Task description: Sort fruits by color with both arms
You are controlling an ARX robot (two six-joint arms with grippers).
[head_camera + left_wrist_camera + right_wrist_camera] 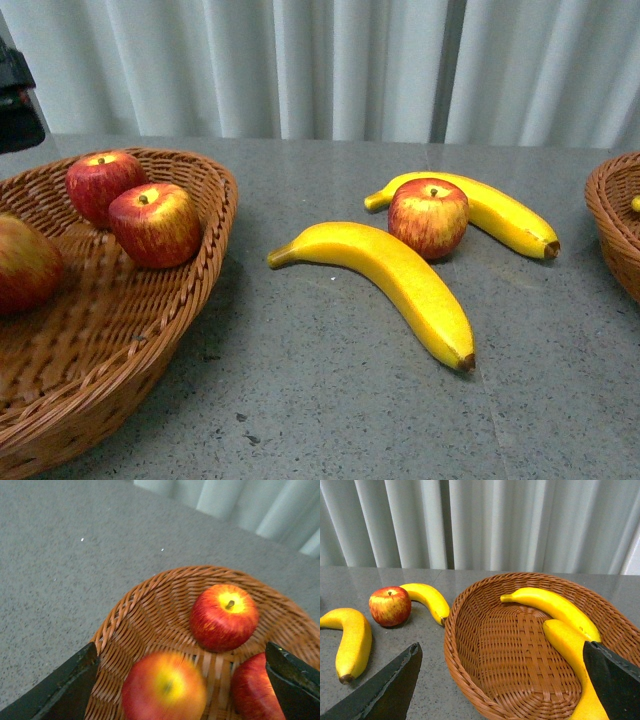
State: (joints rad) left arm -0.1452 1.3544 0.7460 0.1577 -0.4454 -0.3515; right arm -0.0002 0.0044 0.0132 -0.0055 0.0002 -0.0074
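Left basket is overhung by spread left pincer; near banana, slanted toward desk front, is judged nearer right pincer, likewise spread.

The front camera sat overhead and faced across the grey table toward the curtain. The left wrist camera looked steeply down at close range into the left basket, which the front view also showed. The right wrist camera looked obliquely across the right basket; it shared the loose apple, near banana and far banana with the front view.
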